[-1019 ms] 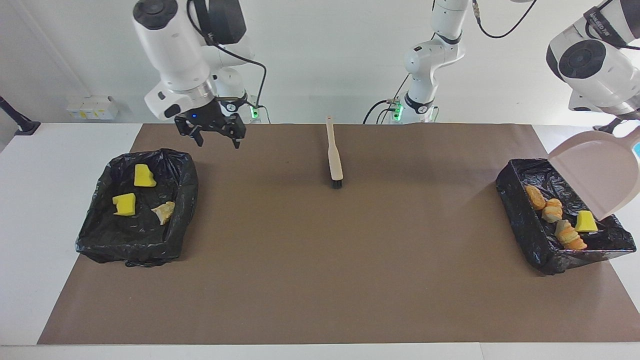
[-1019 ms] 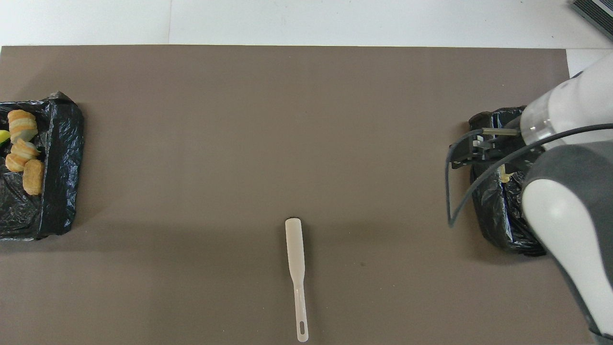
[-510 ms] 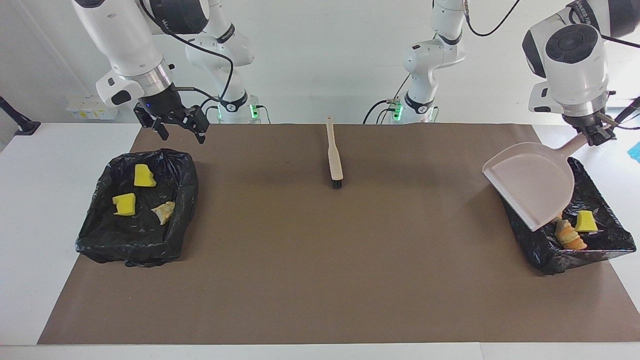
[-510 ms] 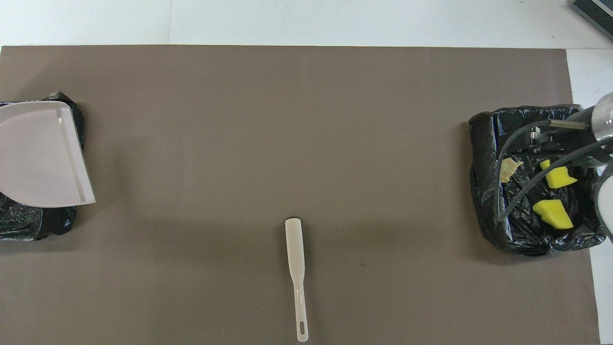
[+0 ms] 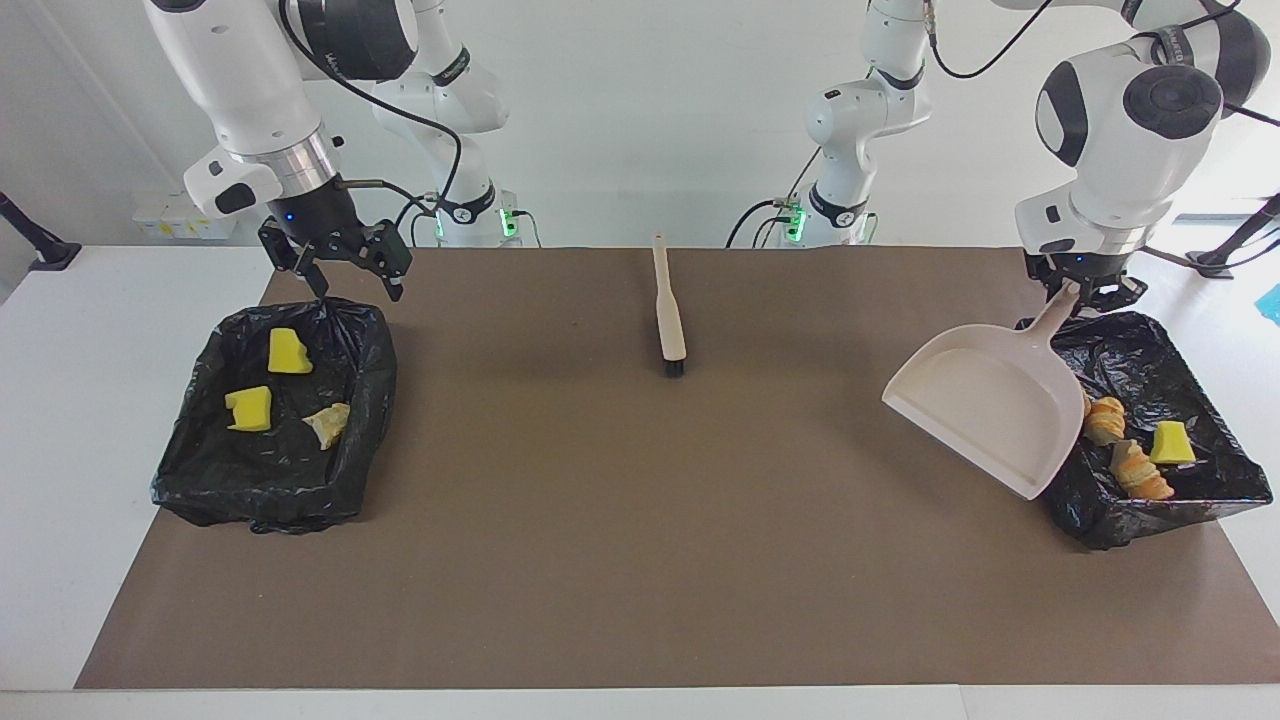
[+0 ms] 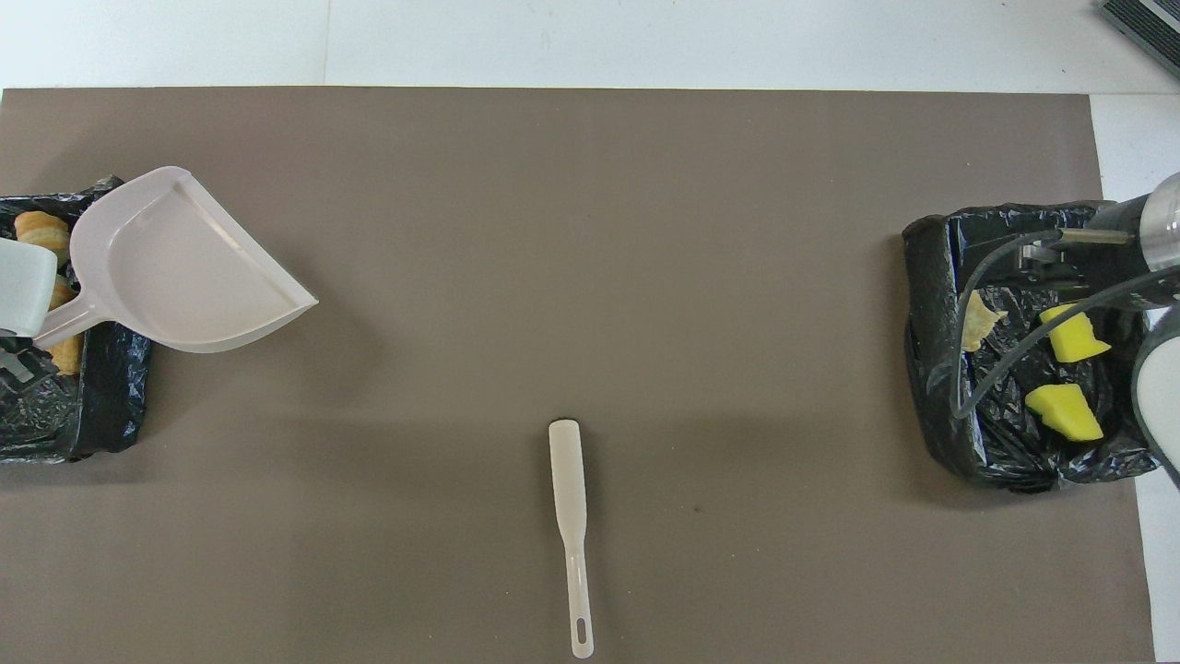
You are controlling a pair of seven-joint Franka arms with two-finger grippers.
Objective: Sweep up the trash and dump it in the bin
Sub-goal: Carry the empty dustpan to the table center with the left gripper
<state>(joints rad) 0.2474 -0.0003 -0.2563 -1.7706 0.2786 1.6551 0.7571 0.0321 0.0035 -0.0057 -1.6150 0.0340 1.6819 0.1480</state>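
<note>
Landmark: the cream-handled, black-bristled hand brush (image 5: pixel 668 312) lying on the brown paper mat (image 5: pixel 640 560); everything here is placed from it.
Left gripper (image 5: pixel 1085 290): fingers clamped together on the handle of the beige plastic dustpan (image 5: pixel 985 405), up in the air toward the left arm's end of the table from the brush.
Dustpan: looks empty, tilted mouth-down, hanging over the mat-side rim of the black-bagged bin at the left arm's end (image 5: pixel 1180 505).
Right gripper (image 5: pixel 340 270): jaws apart and holding nothing, waiting over the robot-side rim of the other black-bagged bin (image 5: pixel 270 500), toward the right arm's end from the brush.
Trash: all in the bins, none on the mat. Orange-brown bread-like pieces (image 5: pixel 1135 465) and a yellow sponge wedge (image 5: pixel 1170 443) lie in the left-end bin; two yellow sponge chunks (image 5: pixel 288 351) and a tan scrap (image 5: pixel 328 423) lie in the right-end bin.
Step in hand: my guess is the dump is over and the pan is being carried off.
Doing it well: keep the grip firm, lift the pan's lip clear of the bag, then set it flat on the mat, well short of the brush.
Changed since half a second ago: the pan has swung out of the bin toward the brush; the right gripper has barely shifted.
</note>
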